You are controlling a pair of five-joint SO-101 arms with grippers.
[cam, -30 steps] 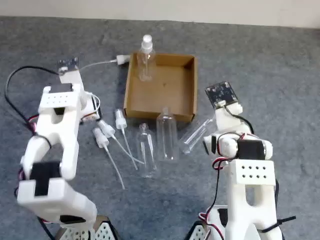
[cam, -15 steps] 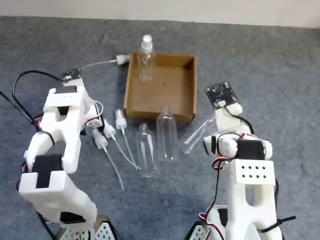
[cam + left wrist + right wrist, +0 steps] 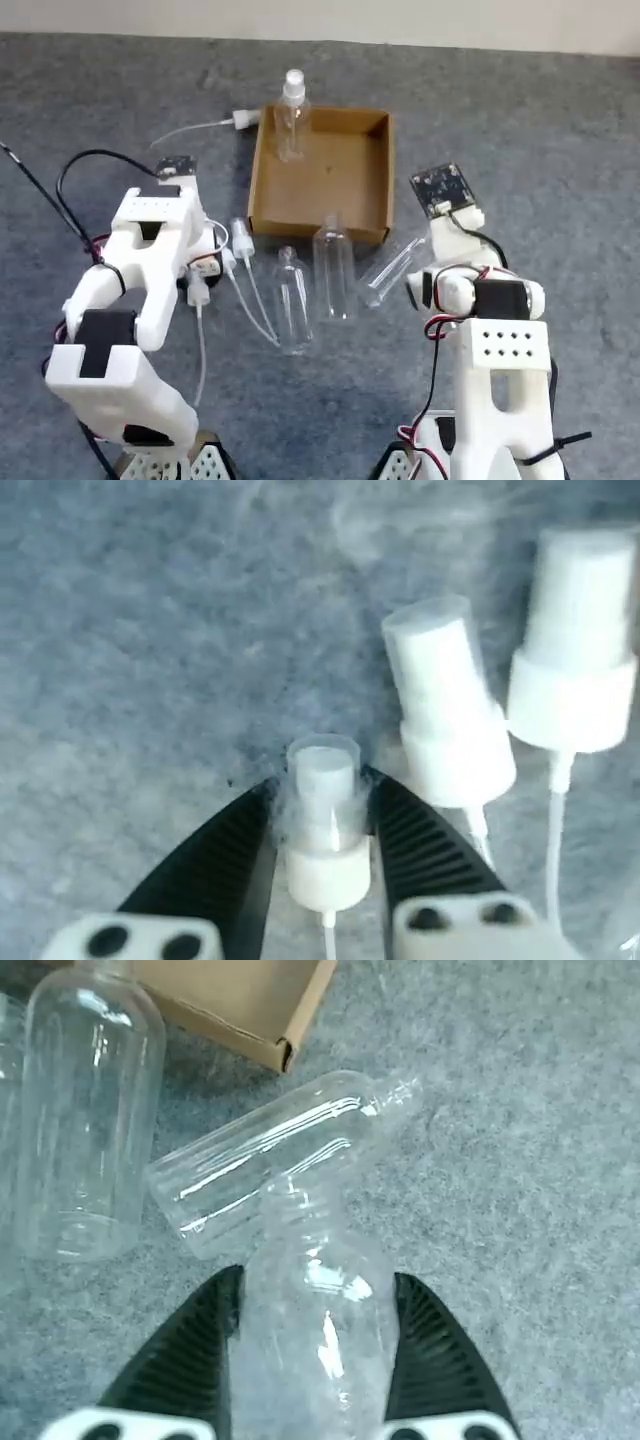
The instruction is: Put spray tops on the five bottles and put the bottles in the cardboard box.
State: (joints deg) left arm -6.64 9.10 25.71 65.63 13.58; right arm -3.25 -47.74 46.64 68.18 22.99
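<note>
A grey, felt-like table cover (image 3: 560,130) lies under everything. On it, beyond the two white arms, sits an open, shallow brown cardboard box (image 3: 318,232). Inside the box, by its far wall, stands one capped clear bottle (image 3: 291,120) with its white spray top on. A loose long-tubed spray top (image 3: 246,119) lies just outside the far left corner of the box.

Before the near wall of the box there are three uncapped bottles. They are a small clear plastic bottle (image 3: 292,300), a wider clear bottle (image 3: 333,265) touching the wall, and a slim clear bottle (image 3: 390,265) on its side at the near right corner.

The left gripper (image 3: 322,785), near the front left of the box, is clenched on a small white plastic spray top (image 3: 325,845), one jaw on each side of its collar. Two more white spray tops (image 3: 448,720) lie just beside it. The right gripper (image 3: 317,1278), near the front right corner of the box, grasps a fifth clear bottle (image 3: 315,1345) by its body, with the neck pointing toward the box.

I judge that one bottle of five is finished and the capping of the second is in hand. The next move probably calls for lifting both pieces and guiding the thin tube into the narrow neck. Only then can the collar be seated. The tube looks flexible, so the alignment must be careful.
</note>
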